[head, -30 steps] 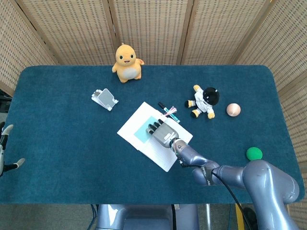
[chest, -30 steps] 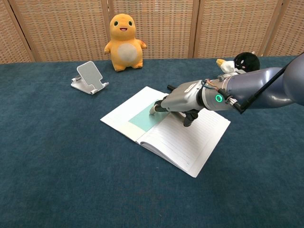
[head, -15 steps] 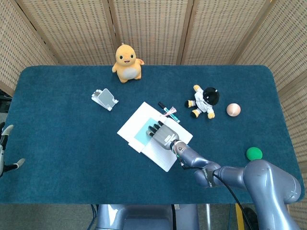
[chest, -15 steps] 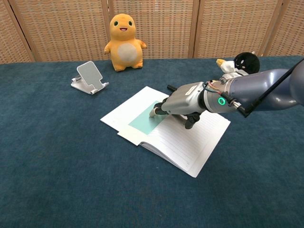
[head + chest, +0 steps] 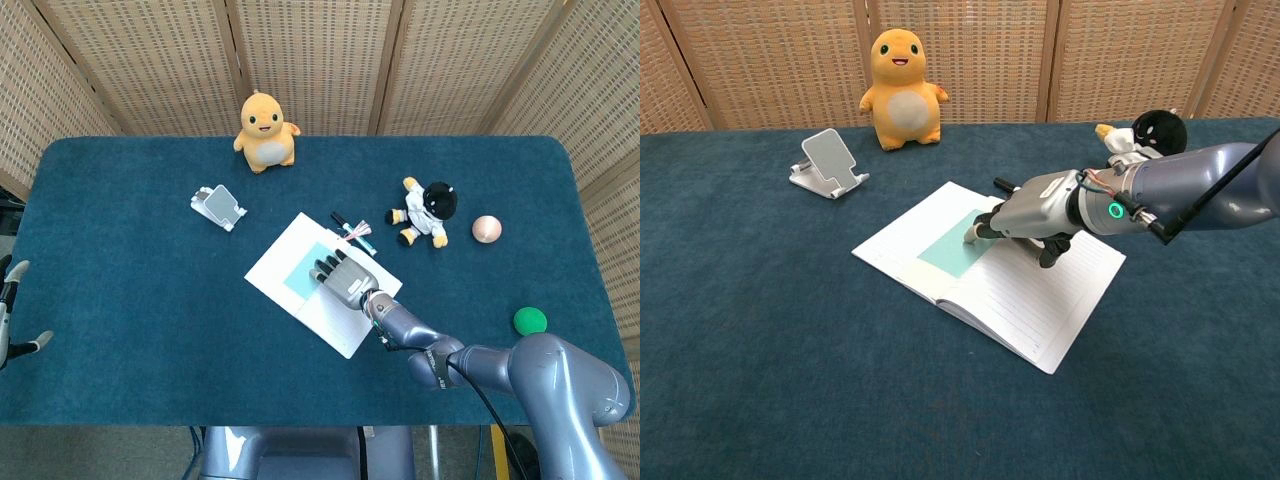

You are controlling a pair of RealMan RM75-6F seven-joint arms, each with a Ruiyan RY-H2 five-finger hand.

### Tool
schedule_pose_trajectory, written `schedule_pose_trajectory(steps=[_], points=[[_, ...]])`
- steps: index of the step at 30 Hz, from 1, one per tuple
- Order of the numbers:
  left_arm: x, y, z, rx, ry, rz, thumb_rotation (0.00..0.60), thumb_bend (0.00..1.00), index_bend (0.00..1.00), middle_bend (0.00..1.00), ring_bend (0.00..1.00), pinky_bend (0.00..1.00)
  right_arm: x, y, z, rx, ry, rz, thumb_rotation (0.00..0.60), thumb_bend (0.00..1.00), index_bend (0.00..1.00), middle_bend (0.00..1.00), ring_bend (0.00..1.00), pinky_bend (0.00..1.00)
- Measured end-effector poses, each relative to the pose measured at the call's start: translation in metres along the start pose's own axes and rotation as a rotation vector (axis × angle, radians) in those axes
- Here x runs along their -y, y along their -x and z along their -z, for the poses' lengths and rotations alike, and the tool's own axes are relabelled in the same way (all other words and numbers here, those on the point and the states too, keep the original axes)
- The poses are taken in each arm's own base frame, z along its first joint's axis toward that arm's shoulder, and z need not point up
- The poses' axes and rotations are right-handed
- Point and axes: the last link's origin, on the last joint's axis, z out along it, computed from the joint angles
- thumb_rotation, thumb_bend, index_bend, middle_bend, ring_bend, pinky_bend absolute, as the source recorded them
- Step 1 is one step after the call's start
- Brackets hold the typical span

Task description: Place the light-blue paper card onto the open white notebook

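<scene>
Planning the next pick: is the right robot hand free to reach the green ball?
Probably yes. The right robot hand rests on the notebook holding nothing, and bare table lies between it and the green ball.

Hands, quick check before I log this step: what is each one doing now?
Right hand: fingertips resting on the light-blue card, gripping nothing.
Left hand: at frame edge, open and holding nothing.

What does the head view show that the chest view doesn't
Only the head view shows the pink ball, the green ball and the left hand at the table's left edge. Only the chest view shows the right hand's fingertips touching the light-blue card from the side. Both show the open notebook, right hand, yellow plush, phone stand, pens and black-and-white doll.
</scene>
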Motion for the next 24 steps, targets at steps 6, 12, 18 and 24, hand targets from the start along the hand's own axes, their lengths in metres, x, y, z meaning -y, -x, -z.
schedule_pose_trajectory(steps=[6,12,18,24], points=[[0.000,0.000,0.001,0.001,0.001,0.000,0.600,0.00,0.00,0.00,0.00,0.00,0.000,-0.001,0.002,-0.009,-0.003,-0.002,0.600,1.00,0.00,0.00,0.00,0.06],[-0.001,0.001,0.001,0.002,0.001,-0.002,0.600,0.00,0.00,0.00,0.00,0.00,-0.001,-0.004,0.003,-0.037,-0.004,-0.016,0.600,1.00,0.00,0.00,0.00,0.06],[0.000,0.000,0.001,0.002,0.001,-0.002,0.600,0.00,0.00,0.00,0.00,0.00,-0.001,-0.008,0.004,-0.061,-0.010,-0.027,0.600,1.00,0.00,0.00,0.00,0.06],[-0.001,0.001,0.000,0.005,0.002,-0.001,0.600,0.00,0.00,0.00,0.00,0.00,0.000,-0.018,0.011,-0.106,-0.028,-0.078,0.600,1.00,0.00,0.00,0.00,0.06]])
